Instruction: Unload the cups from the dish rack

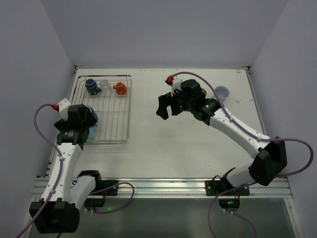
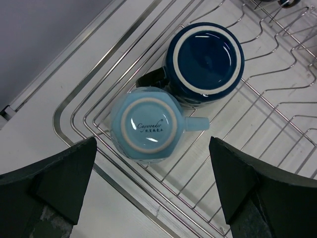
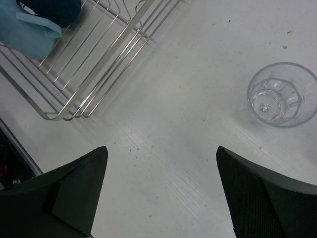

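Observation:
The silver wire dish rack (image 1: 111, 130) lies at the table's left. At its far end stand a dark blue mug (image 1: 91, 87), a clear glass (image 1: 104, 83) and an orange-red mug (image 1: 120, 88). My left gripper (image 2: 153, 183) hangs open over the rack's near left corner (image 2: 74, 134). Just ahead of its fingertips sit a light blue cup (image 2: 146, 124) and a dark blue mug (image 2: 204, 62), both upside down and touching. My right gripper (image 3: 162, 183) is open over bare table right of the rack. A clear glass (image 3: 282, 94) stands upright beyond its right finger.
A pale bluish cup (image 1: 222, 92) stands on the table behind the right arm. The rack's near right corner (image 3: 54, 115) and the light blue cup (image 3: 27, 32) show at the right wrist view's upper left. White walls close in the table on three sides.

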{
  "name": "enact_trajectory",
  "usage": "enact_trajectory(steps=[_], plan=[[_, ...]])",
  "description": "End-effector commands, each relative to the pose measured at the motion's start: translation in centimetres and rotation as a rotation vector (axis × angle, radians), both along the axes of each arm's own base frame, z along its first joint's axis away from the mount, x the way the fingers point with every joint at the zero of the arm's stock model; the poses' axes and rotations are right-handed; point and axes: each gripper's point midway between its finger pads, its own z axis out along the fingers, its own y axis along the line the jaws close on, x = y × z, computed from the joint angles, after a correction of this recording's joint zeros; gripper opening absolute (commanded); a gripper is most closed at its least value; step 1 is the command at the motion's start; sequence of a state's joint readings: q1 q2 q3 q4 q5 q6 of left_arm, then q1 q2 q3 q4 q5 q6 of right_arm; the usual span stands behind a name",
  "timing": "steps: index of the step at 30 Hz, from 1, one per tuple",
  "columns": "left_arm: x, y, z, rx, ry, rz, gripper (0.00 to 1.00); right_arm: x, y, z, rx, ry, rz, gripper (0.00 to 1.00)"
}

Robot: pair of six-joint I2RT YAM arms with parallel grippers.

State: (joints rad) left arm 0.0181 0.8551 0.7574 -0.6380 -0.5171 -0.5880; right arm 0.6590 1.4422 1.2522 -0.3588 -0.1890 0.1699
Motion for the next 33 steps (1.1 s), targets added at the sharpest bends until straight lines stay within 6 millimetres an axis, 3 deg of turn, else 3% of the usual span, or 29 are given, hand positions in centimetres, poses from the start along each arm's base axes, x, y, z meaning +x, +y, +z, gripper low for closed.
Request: enact_trajectory(steps=[1,6,19,24,30,31,33], plan=[[1.2,1.3,0.6,0.011,-0.037,0.03,1.0,-0.1,1.0,1.9,0.064,-0.024,0.034,0.92],[2.2,2.4,-1.2,-0.018,-0.008,0.047,1.0,-0.4,1.1,1.8,0.067,-0.013,0.043,0.92],[2.8,1.7,-5.1,-0.086,0.077,-0.008,0.99,-0.3,1.4,1.0,0.056,0.01,0.05,0.92],[2.3,1.8,-4.9,-0.079,0.066,0.007,0.79,-0.2,1.4,0.9,0.052,0.01,0.047,0.92],[2.4,1.9,-3.6,-0.061,0.026,0.003,0.44,-0.3,1.5,1.0,0.057,0.011,0.054,0.92],[2.5,1.7,-3.5,-0.067,0.02,-0.014,0.34,-0.3,1.5,0.8,0.056,0.014,0.054,0.92],[2.6,1.5,-3.0,-0.068,0.001,-0.029,0.26,-0.2,1.5,0.7,0.053,0.018,0.051,0.92]])
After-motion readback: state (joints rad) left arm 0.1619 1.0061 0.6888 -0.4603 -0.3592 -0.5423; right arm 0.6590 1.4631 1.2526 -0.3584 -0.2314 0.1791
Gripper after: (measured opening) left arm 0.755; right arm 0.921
